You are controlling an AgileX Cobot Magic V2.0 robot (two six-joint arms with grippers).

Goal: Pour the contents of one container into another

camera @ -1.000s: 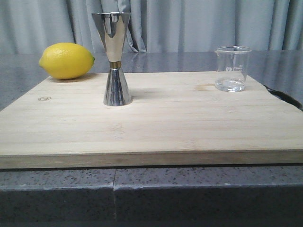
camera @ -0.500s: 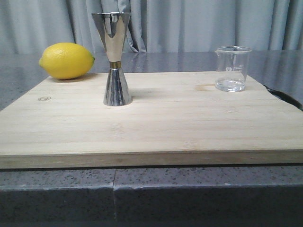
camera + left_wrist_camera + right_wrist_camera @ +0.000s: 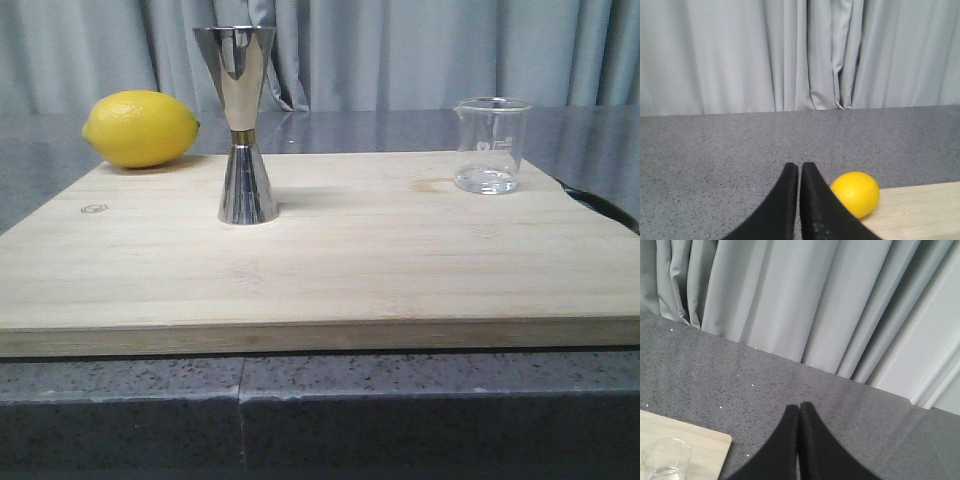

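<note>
Since nothing on the board has moved over the last second, you see the beaker (image 3: 491, 145) waiting right of the jigger (image 3: 240, 120), both hands (image 3: 799, 200) (image 3: 799, 440) pressed together, the pour not begun.

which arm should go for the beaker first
Right, probably. The beaker stands at the board's right end, and it shows in the right wrist view at the lower left. The left gripper sees only the lemon. Both grippers are shut and empty.
</note>
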